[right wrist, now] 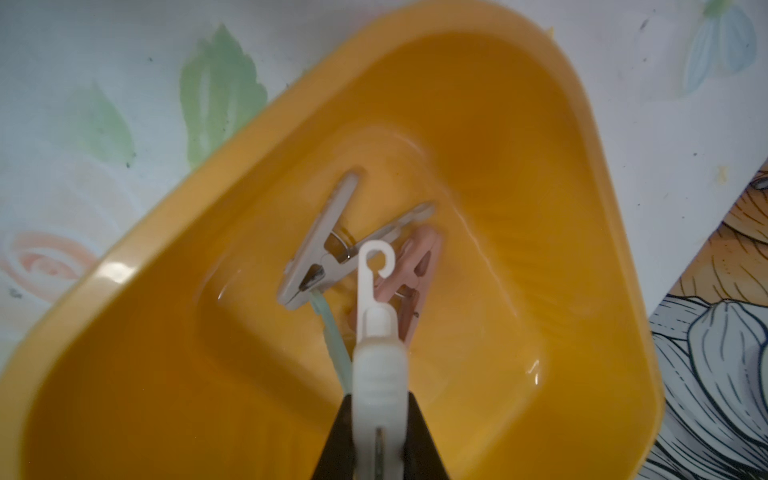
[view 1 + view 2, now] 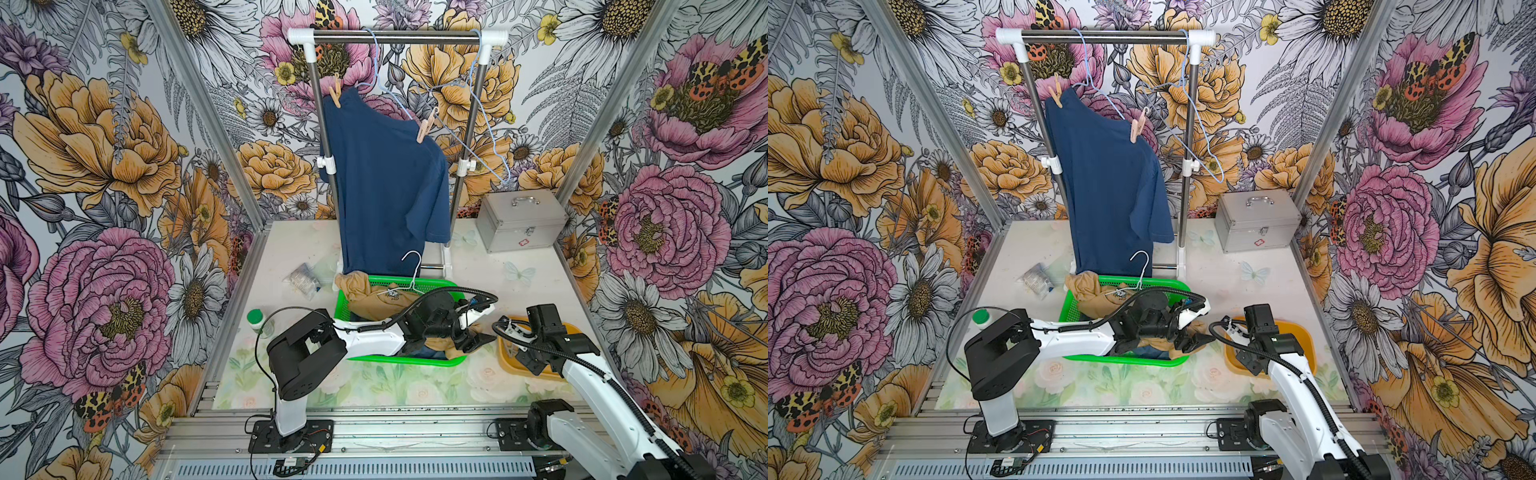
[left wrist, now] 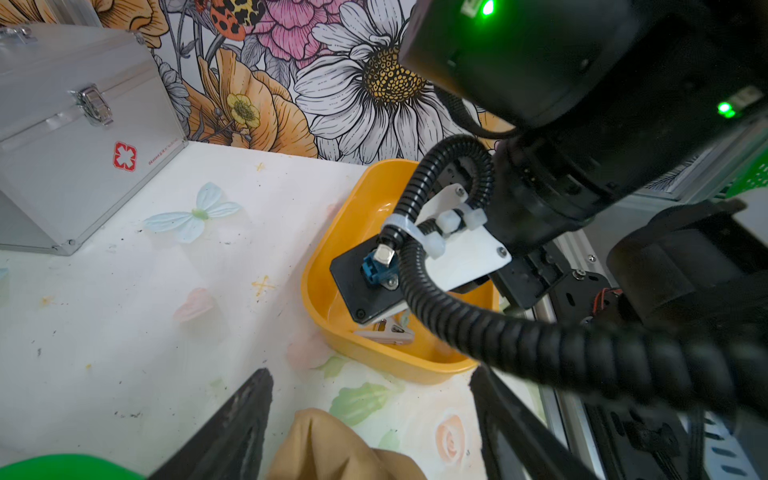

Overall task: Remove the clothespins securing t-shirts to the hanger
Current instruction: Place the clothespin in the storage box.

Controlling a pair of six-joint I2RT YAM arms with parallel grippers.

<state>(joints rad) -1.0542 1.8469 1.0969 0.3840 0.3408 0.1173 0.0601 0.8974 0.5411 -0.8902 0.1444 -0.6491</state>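
right claw (image 1: 379,440) grasps a white clothespin (image 1: 376,345) over the yellow bin (image 1: 540,104)
left claw (image 3: 372,386) hangs released above the tan t-shirt (image 3: 332,449); a grey clothespin (image 1: 320,249) and a pink clothespin (image 1: 411,282) lie in the bin.

Navy t-shirt (image 2: 386,183) upright under two peach clothespins (image 2: 426,126) — tan t-shirt (image 2: 365,293) crumpled in basket (image 2: 415,362).

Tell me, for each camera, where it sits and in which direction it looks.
Top views: high at the front, looking down and backward at the rack, navy t-shirt and green basket; left arm and right arm show.
Left wrist: on the left arm, looking rightward at the yellow tub and silver case; the open left gripper and the right arm show.
Right wrist: on the right arm, looking down into the tub; the right gripper shows, shut on a white clothespin.
Shared: both wrist views show the tub with loose clothespins inside.
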